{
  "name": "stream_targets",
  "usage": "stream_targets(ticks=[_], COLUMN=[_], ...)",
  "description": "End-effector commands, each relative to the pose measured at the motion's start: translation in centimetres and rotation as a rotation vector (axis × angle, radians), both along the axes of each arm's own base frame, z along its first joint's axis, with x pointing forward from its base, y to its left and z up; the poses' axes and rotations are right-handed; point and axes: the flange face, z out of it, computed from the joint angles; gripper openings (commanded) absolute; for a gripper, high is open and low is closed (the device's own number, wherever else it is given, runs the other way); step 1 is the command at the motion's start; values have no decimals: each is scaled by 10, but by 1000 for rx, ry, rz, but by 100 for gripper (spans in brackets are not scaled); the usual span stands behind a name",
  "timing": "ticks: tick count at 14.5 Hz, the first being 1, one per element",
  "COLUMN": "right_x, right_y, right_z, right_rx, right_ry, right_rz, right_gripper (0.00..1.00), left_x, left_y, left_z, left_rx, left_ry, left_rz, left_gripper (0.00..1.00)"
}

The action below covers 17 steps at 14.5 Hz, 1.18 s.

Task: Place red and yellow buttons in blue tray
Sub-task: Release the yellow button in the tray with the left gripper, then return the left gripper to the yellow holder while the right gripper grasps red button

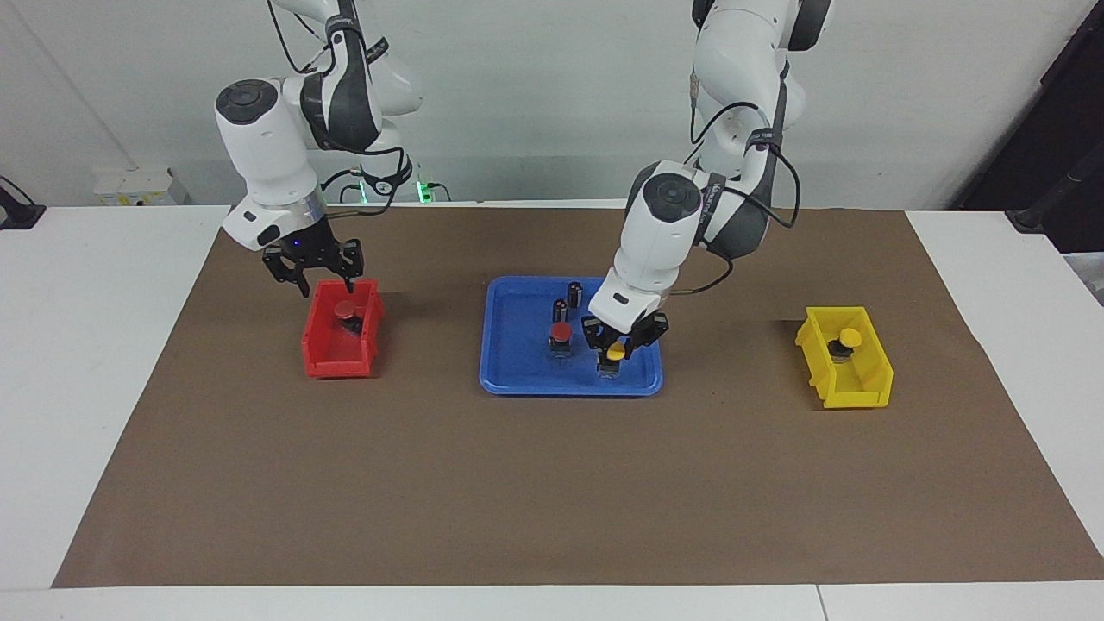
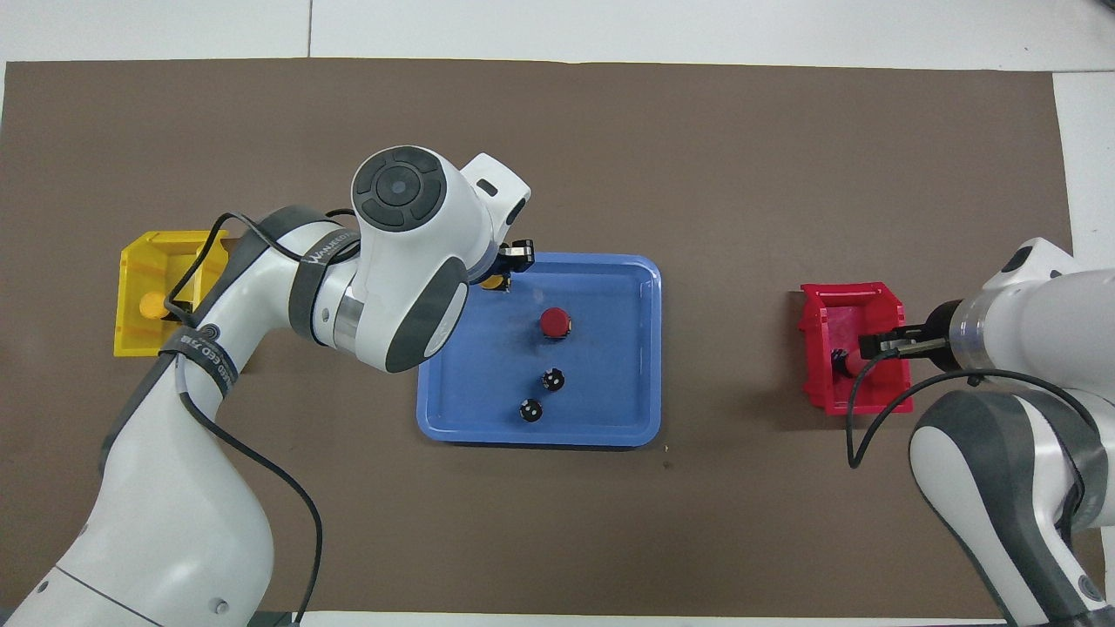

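In blue tray (image 1: 517,366) — yellow button (image 1: 615,353) gripped, seemingly, by left tool (image 1: 623,343) | right tool (image 1: 312,278) open over red bin (image 1: 323,358)

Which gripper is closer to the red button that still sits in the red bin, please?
The right gripper: it hangs just above the red bin, over the red button inside. The left gripper is down in the blue tray, around a yellow button.
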Motion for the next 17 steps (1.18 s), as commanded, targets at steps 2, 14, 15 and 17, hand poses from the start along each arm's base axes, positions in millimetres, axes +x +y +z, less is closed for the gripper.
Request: stream_targets(ticks=[2, 14, 15, 17], right_x=[-6, -10, -10, -13], right_y=[-13, 4, 3, -1], right_z=[-25, -68, -68, -71], right_rx=[16, 20, 20, 18], right_ry=[-17, -13, -12, -5], right_rz=[-33, -59, -52, -36], right_gripper=[66, 64, 64, 64], left_x=[-27, -1, 3, 11], left_y=[5, 130, 169, 259], left_z=[-18, 129, 148, 170], left_rx=[15, -17, -16, -11], left_ry=[56, 64, 83, 123], left_rz=[-21, 73, 50, -21], left_gripper=[1, 100, 100, 100])
